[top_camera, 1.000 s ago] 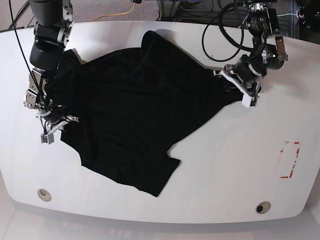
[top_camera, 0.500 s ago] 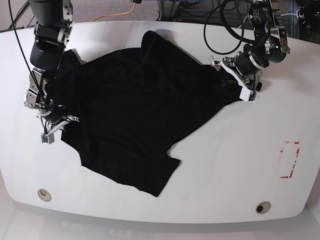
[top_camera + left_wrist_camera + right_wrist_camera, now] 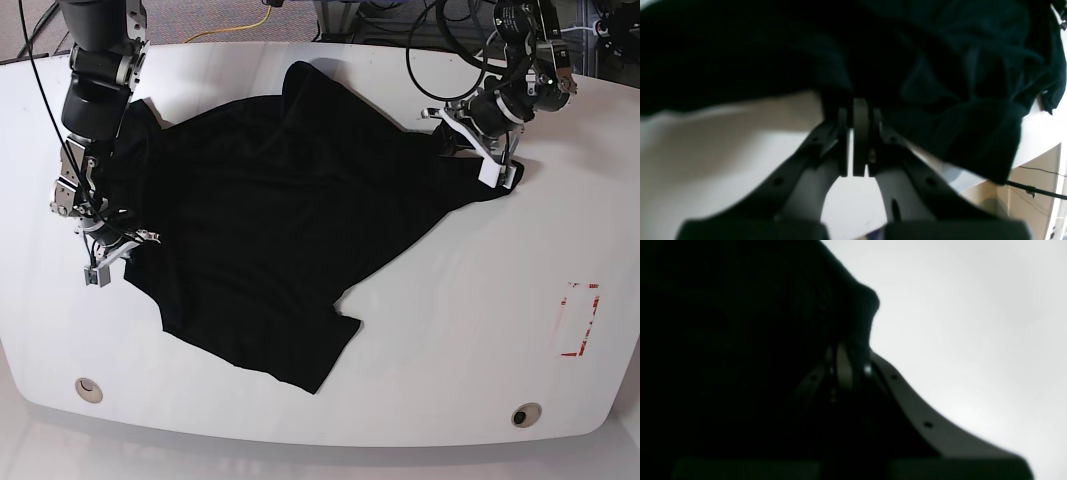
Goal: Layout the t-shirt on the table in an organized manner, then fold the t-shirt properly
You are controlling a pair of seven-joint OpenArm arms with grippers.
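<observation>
The black t-shirt lies spread and wrinkled across the white table. In the base view my left gripper is at the shirt's right edge, shut on the cloth. In the left wrist view its fingers pinch a fold of the t-shirt well above the table. My right gripper is at the shirt's left edge, shut on the cloth. In the right wrist view the t-shirt covers its fingers, with the table beside them.
A red tape rectangle is marked at the table's right side. Two round grommet holes sit near the front edge. Cables hang behind the left arm at the table's back edge.
My left gripper has moved up and toward the back of the table, while the shirt's right edge has hardly moved. The right arm has barely moved.
</observation>
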